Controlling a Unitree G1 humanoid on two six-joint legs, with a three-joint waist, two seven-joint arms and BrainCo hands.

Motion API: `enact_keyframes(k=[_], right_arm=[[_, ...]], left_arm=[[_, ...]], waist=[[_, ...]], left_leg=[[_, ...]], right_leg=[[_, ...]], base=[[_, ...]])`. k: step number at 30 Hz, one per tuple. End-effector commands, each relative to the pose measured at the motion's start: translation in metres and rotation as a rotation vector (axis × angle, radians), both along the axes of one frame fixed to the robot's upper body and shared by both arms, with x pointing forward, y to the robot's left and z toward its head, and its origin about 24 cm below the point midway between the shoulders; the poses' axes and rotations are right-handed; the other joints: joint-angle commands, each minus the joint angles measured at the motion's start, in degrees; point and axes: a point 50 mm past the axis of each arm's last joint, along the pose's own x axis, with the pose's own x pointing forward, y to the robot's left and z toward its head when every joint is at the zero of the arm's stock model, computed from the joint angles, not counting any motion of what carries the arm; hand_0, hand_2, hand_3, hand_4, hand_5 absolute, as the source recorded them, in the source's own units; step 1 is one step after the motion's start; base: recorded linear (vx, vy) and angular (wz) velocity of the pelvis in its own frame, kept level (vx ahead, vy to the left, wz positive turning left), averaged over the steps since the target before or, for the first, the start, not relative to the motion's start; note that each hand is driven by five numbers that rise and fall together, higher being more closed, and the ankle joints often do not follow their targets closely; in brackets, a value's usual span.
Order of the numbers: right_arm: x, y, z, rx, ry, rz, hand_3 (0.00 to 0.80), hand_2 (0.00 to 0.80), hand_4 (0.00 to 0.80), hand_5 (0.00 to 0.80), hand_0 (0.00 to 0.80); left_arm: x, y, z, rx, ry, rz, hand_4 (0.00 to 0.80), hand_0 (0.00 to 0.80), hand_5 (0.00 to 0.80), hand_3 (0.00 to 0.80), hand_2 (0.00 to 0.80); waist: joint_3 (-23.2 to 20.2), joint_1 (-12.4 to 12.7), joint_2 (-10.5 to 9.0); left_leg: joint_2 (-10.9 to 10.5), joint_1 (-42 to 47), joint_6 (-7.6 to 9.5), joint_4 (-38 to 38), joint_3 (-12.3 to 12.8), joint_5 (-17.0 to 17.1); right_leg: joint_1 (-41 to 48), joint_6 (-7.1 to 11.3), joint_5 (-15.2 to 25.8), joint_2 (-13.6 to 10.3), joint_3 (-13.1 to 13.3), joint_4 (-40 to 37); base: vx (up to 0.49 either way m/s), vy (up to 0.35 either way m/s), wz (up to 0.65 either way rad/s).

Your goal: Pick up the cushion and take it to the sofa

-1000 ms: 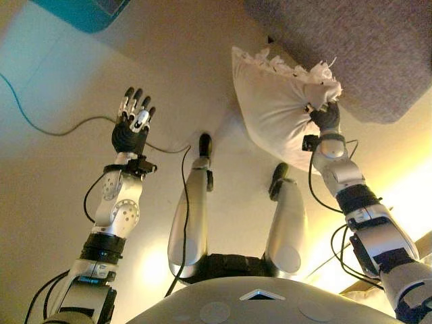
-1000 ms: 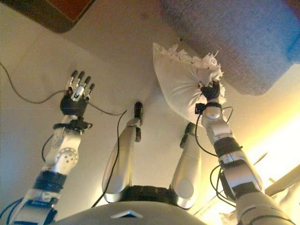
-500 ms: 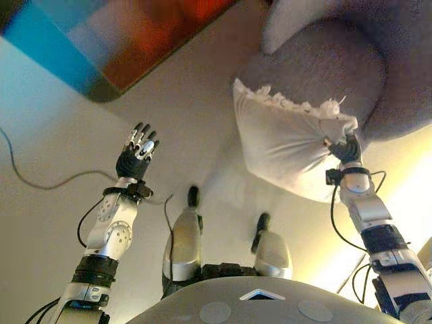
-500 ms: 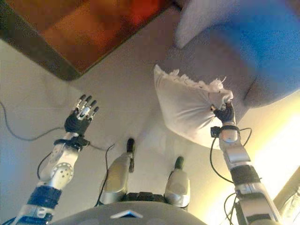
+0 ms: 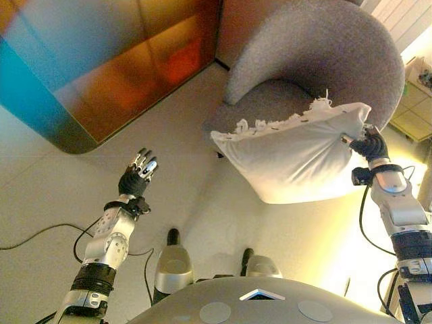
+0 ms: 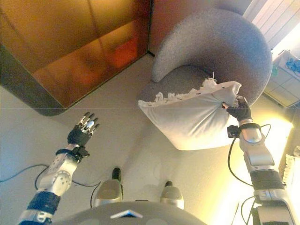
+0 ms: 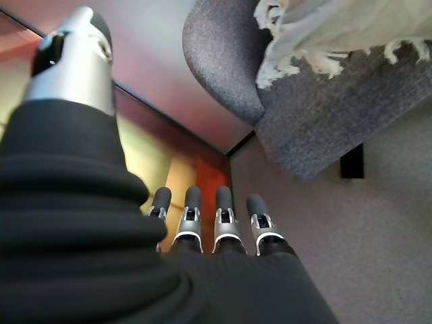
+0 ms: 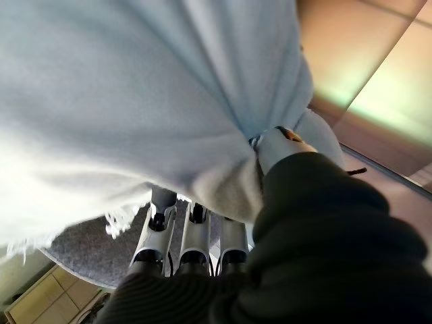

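The white fringed cushion (image 5: 297, 158) hangs in the air in front of the grey round-backed sofa (image 5: 317, 50), its bulk covering the front of the sofa's seat, its fringed top edge level with the seat and one corner lifted toward the sofa's curved back. The right hand (image 5: 370, 144) grips that raised corner; in the right wrist view its fingers (image 8: 192, 243) and thumb are curled into the bunched cloth, pinching it. The left hand (image 5: 137, 177) is well apart from the sofa, held out over the pale floor (image 5: 202, 209), empty, with its fingers (image 7: 202, 223) straight and side by side. A glossy orange-brown panel (image 5: 101, 61) stands beside the sofa, on the left hand's side.
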Motion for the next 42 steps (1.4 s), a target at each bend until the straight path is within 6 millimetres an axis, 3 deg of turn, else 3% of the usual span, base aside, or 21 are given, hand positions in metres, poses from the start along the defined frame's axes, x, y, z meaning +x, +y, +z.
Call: enact_keyframes(k=[1,6,12,20,27,32,36,42], right_arm=[[0.031,-0.014,0.079,-0.031,-0.303,-0.050,0.800,0.800,0.800,0.800,0.800],[0.040,-0.006,0.075,-0.007,-0.288,-0.057,0.800,0.800,0.800,0.800,0.800],[0.053,-0.003,0.090,-0.057,-0.286,-0.050,0.800,0.800,0.800,0.800,0.800],[0.051,0.004,0.092,-0.066,-0.282,-0.005,0.800,0.800,0.800,0.800,0.800],[0.051,0.007,0.096,-0.080,-0.275,0.013,0.800,0.800,0.800,0.800,0.800],[0.055,0.022,0.104,-0.077,-0.312,0.072,0.800,0.800,0.800,0.800,0.800],[0.064,0.037,0.113,-0.095,-0.319,0.115,0.800,0.800,0.800,0.800,0.800],[0.065,0.046,0.120,-0.108,-0.324,0.143,0.800,0.800,0.800,0.800,0.800]], left_arm=[[0.006,-0.013,0.010,0.016,-0.072,-0.073,0.000,0.000,0.000,0.000,0.000],[0.012,-0.017,0.010,0.044,-0.063,-0.104,0.000,0.000,0.000,0.000,0.000],[0.005,-0.015,-0.002,0.049,-0.027,-0.128,0.000,0.000,0.000,0.000,0.000],[0.001,-0.018,-0.006,0.022,-0.006,-0.121,0.000,0.000,0.000,0.000,0.000],[-0.006,-0.021,-0.013,0.004,0.015,-0.099,0.000,0.000,0.000,0.000,0.000],[-0.007,-0.019,-0.012,-0.006,0.008,-0.067,0.000,0.000,0.000,0.000,0.000],[0.002,-0.025,-0.015,-0.018,0.004,-0.046,0.000,0.000,0.000,0.000,0.000],[-0.001,-0.026,-0.021,-0.035,0.009,-0.042,0.000,0.000,0.000,0.000,0.000]], waist=[[-3.1,0.5,1.41],[-2.5,0.6,1.41],[-2.5,0.6,2.41],[-3.2,0.2,3.15],[-3.7,-0.4,3.66],[-2.3,-1.2,3.99],[-1.8,-1.7,4.86],[-2.3,-2.6,5.80]], left_leg=[[0.6,6.2,1.59,2.7,1.3,-9.4],[0.5,6.1,2.02,2.9,1.5,-9.6],[0.1,7.5,1.90,2.7,1.3,-9.8],[1.4,7.8,1.04,3.8,0.9,-10.2],[4.1,9.5,-1.24,1.1,1.1,-7.6],[6.3,8.0,-2.61,6.1,1.2,-8.1],[8.0,8.9,-3.75,5.5,1.1,-5.0],[8.3,10.3,-4.63,2.7,-0.2,-2.7]], right_leg=[[-4.9,2.36,16.2,-2.3,0.3,-4.8],[-5.3,2.59,17.4,-2.9,0.4,-3.4],[-5.1,2.99,17.6,-2.9,1.1,-4.1],[-3.6,1.72,11.9,-1.0,2.1,-4.3],[-1.3,1.16,8.0,1.8,2.6,-5.0],[-2.2,0.23,6.2,2.6,4.6,-3.0],[-1.5,-0.76,5.3,3.3,3.9,-2.4],[-0.6,-1.79,4.3,4.2,3.7,-2.7]], base=[[0.000,0.000,0.00],[-0.046,-0.011,-0.02],[0.036,-0.007,-0.01],[0.052,-0.052,-0.06],[0.078,-0.077,-0.06],[0.006,-0.069,-0.01],[0.001,-0.043,-0.06],[0.037,-0.021,0.07]])
